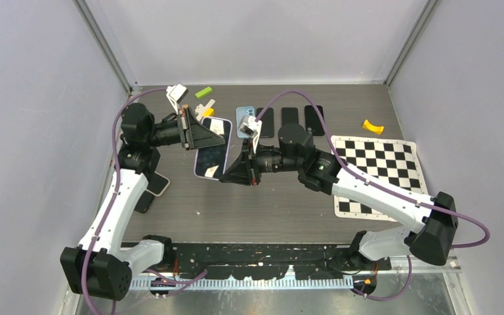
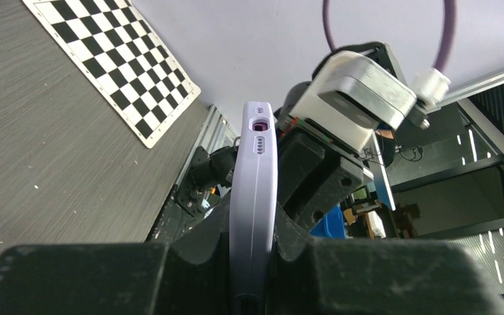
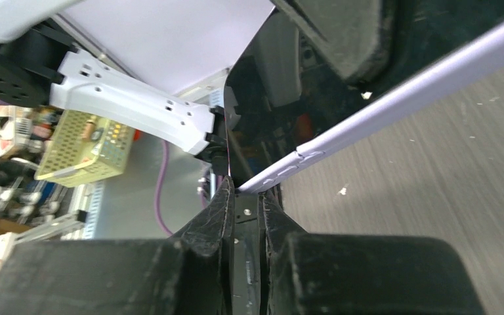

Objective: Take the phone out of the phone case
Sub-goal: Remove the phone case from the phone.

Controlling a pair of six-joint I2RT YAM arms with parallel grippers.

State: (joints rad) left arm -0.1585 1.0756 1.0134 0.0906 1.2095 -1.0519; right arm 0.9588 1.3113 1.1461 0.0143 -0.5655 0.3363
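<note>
Phone point(image 1: 211, 156) in lilac phone case point(image 2: 254, 197), held off the table point(image 1: 269, 210), left of centre. Left pincer point(image 2: 252, 262) clamps the phone case edgewise. Right pincer point(image 3: 246, 203) is nearly closed on its corner. Judged: phone rigid and fragile, case flexible and slick. Peel at the corner lip.

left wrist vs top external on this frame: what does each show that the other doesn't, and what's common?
Left wrist only: the phone case edge-on, lavender, with its port cutout and speaker holes, clamped in the left gripper. Top external only: the phone screen side, three dark phones in a row at the far side, a yellow piece. Both: the checkerboard and the right gripper at the case.
</note>
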